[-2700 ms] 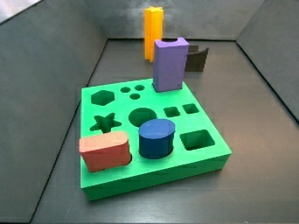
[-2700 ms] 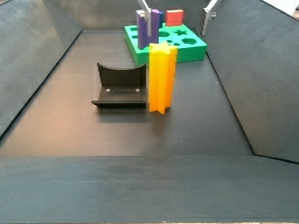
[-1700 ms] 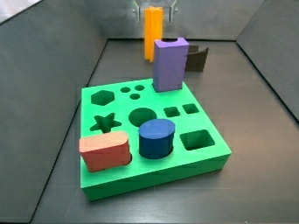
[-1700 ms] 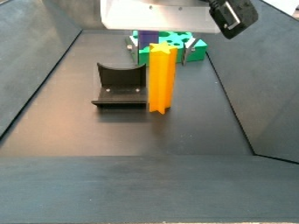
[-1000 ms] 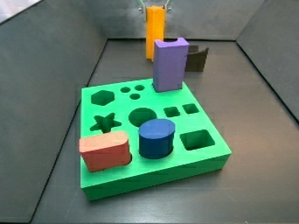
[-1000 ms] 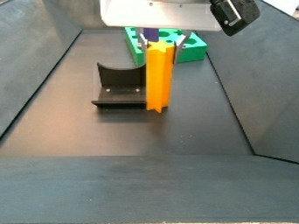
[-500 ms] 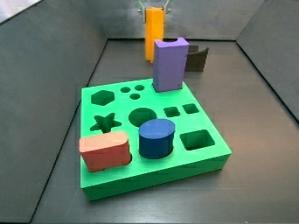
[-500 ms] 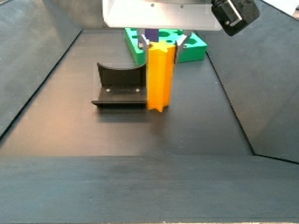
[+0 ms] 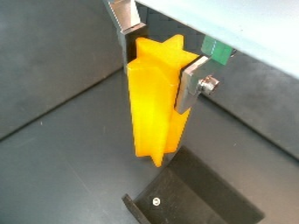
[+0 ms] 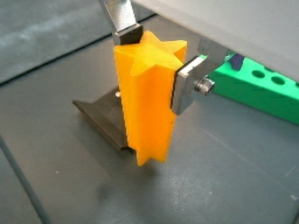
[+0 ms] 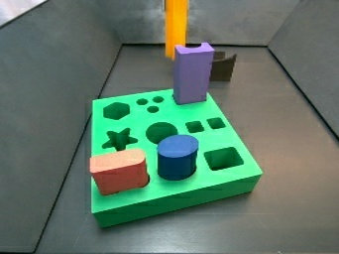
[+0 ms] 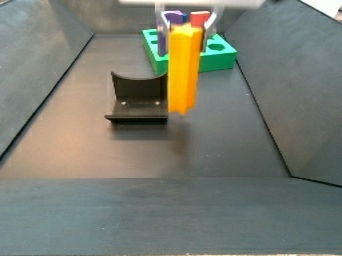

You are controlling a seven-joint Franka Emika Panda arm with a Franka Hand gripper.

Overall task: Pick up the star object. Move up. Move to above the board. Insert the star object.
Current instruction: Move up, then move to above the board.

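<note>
The pincer [image 9: 158, 54] has metal fingers [image 9: 191, 80] on the matt plastic-looking star object [image 9: 155, 105].

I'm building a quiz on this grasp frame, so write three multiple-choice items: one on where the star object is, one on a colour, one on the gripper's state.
1. Where is the star object?
A. Lifted off the floor in the gripper
B. Seated in the board
C. Lying flat on the floor

2. What colour is the tall rectangular block standing in the board?
A. Red
B. Purple
C. Blue

3. How does the gripper stand?
A. Open beside the fixture
B. Shut on nothing
C. Shut on the star object

Key: 1 A, its lower end hangs clear of the floor in a side view, beside the fixture. 2 B, it is purple in both side views. 3 C, the fingers press its sides in both wrist views.
</note>
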